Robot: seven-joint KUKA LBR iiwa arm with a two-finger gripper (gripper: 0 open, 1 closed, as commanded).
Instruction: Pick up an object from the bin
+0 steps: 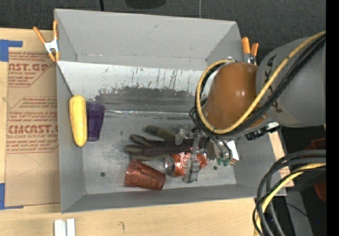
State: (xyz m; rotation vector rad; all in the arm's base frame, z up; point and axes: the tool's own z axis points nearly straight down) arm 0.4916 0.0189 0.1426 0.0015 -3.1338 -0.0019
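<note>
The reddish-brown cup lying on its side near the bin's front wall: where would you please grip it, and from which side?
Probably from above, closing across the middle of the reddish-brown cup. It lies on its side, lengthwise left to right, offering two curved flanks. The dark glove and crushed can crowd its far and right sides.
</note>
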